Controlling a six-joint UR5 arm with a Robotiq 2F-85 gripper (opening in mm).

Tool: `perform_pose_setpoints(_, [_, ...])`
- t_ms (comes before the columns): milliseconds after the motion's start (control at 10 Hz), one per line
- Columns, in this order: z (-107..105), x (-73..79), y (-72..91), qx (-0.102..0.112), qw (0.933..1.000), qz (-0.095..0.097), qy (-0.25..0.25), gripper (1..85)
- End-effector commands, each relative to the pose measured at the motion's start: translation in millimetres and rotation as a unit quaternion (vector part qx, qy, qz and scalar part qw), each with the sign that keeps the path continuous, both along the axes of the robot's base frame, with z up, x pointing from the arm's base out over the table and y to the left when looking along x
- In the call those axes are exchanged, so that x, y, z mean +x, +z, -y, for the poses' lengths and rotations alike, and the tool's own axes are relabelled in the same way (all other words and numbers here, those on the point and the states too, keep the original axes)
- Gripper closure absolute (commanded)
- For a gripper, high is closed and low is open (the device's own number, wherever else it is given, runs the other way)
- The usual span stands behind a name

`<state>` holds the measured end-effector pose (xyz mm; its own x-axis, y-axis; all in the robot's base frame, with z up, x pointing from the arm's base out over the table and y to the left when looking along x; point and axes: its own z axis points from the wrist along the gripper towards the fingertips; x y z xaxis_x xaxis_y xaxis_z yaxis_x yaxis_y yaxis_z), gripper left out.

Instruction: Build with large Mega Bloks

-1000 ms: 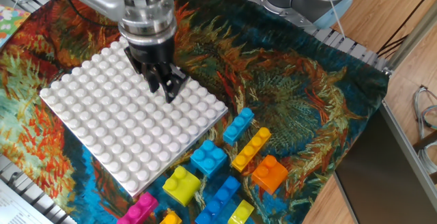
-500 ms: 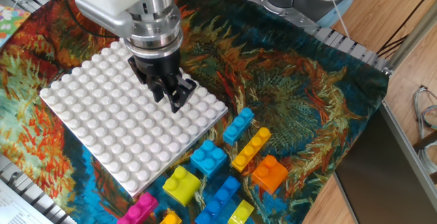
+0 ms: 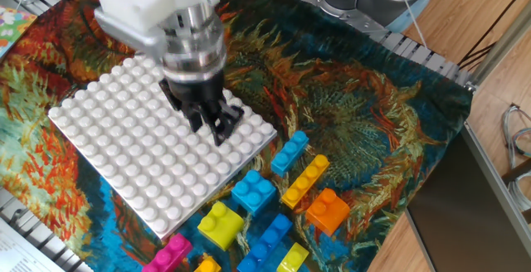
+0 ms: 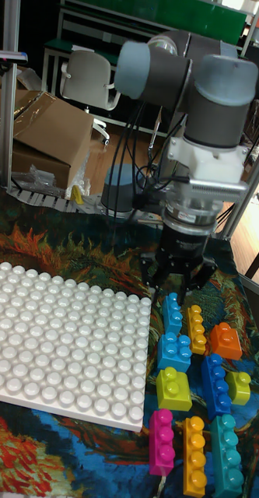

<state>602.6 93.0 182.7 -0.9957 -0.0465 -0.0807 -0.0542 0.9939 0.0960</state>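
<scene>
Moving toward the bricks, the hand (image 3: 217,124) hangs slightly open, holding nothing; descending now could clip the baseplate (image 3: 124,152) edge or nudge the light blue brick (image 3: 289,151)

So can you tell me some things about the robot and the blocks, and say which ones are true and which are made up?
1. The end effector is holding a yellow block. False: it holds nothing.
2. The white baseplate has no blocks stuck on it. True.
3. The orange block sits on top of the baseplate. False: it lies on the patterned cloth, off to the side.
4. A pink block lies near the baseplate's corner. True.
5. The end effector is above the baseplate's edge closest to the loose blocks. True.
</scene>
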Motion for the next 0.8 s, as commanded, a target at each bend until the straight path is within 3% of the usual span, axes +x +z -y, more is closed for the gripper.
perform_pose_setpoints(0, [-33, 25.0, -22.5, 0.004, 0.9998, 0.000, -0.017, 39.3])
perform_pose_setpoints(300, [-34, 20.1, -22.7, 0.003, 0.9999, -0.007, 0.008, 39.7])
perform_pose_setpoints(500, [-32, 31.3, -24.7, -0.010, 0.9999, 0.009, 0.007, 35.7])
perform_pose_setpoints(700, [-66, 45.0, -39.9, -0.014, 0.9998, -0.002, -0.014, 36.0])
